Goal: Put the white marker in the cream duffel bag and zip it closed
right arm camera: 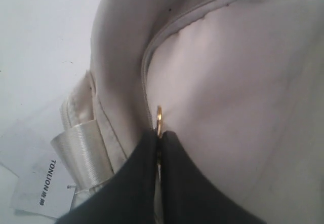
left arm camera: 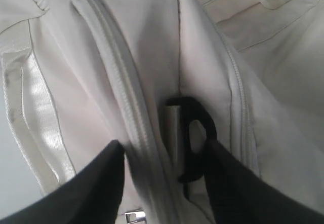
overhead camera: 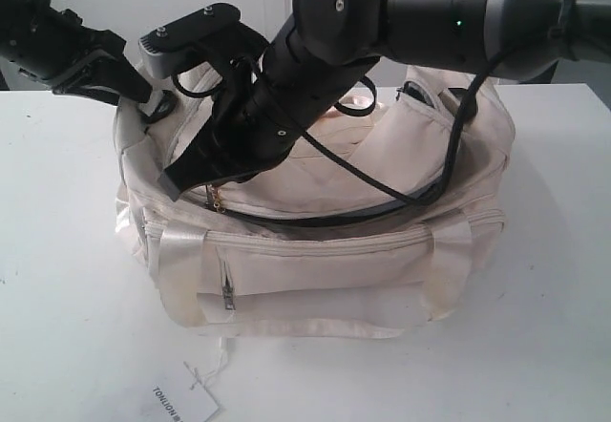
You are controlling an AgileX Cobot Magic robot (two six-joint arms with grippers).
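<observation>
**Pull in the right jaws, open zip running off to the right**

The right jaws are together, clamped on the gold pull (right arm camera: pixel 159 118), whose ring stands up just past the dark fingertips (right arm camera: pixel 147 155). In the exterior view the right arm (overhead camera: pixel 286 88) reaches across the middle, so this grip sits near the left end of the bag (overhead camera: pixel 334 269).

From the pull, the zip (overhead camera: pixel 325 220) lies as one long curve over the bag's top toward the right end. A dark gap shows along it, so I judge the mouth not yet closed. The coming move looks like a drag to the right. It should follow that bend rather than a straight line.

The left jaws sit at the bag's left end, behind the pull and on the side away from the drag. Their fingers (left arm camera: pixel 101 183) stand apart with a fold of fabric, a zip band and a black ring (left arm camera: pixel 195 143) between them. They look clamped on that fold as a brace, though the grip is not plain.

The marker shows in no view. It is probably inside the bag, but I cannot confirm that.

A tag (overhead camera: pixel 181 401) lies on the desk (overhead camera: pixel 535 346) in front, clear of the zip.
</observation>
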